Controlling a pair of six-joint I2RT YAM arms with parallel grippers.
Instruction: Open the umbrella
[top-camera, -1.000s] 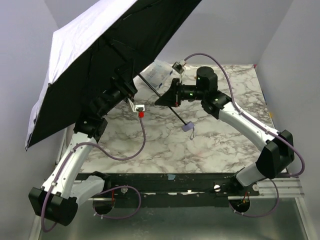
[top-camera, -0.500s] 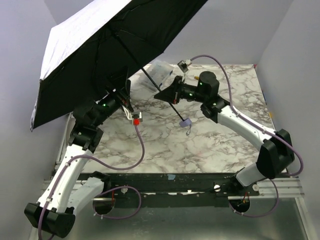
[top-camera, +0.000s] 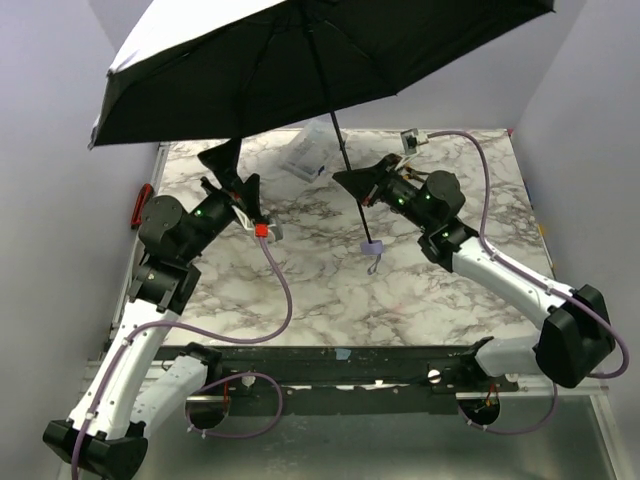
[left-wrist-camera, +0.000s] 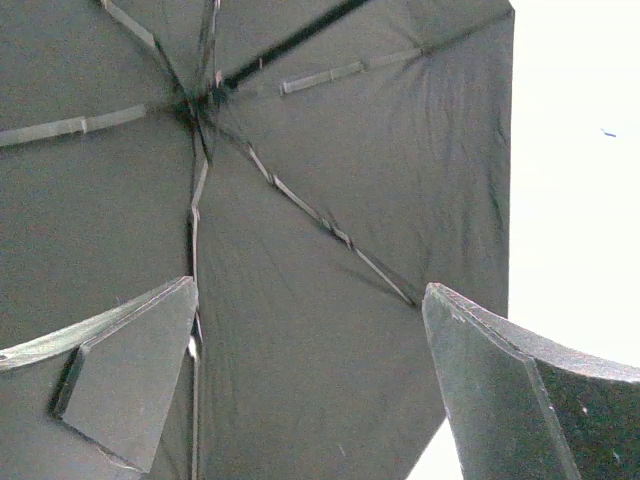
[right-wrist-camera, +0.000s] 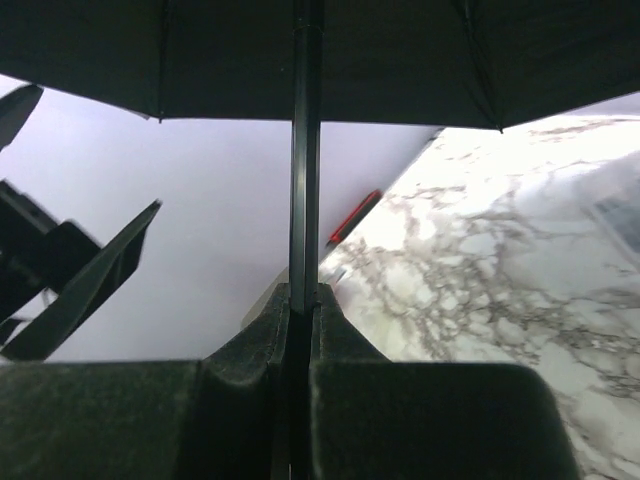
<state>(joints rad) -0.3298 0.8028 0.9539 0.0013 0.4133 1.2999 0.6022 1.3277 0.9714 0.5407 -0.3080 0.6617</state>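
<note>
Marble table (top-camera: 330, 290) lies under the umbrella (top-camera: 300, 60), whose canopy is spread wide overhead, black lining down and ribs (left-wrist-camera: 330, 228) straight. Right gripper (top-camera: 352, 181) is clamped on the shaft (top-camera: 338, 150), with the knob (top-camera: 372, 246) hanging near the table. Left gripper (top-camera: 226, 160) points about level under the canopy, jaws wide apart, holding nothing. The opening looks done. The care now, I judge, is a firm pinch and an upright shaft so the broad canopy does not tip, with the left fingers clear of the ribs. One clear pouch (top-camera: 306, 156) lies at the far side; its contents cannot be made out.
</note>
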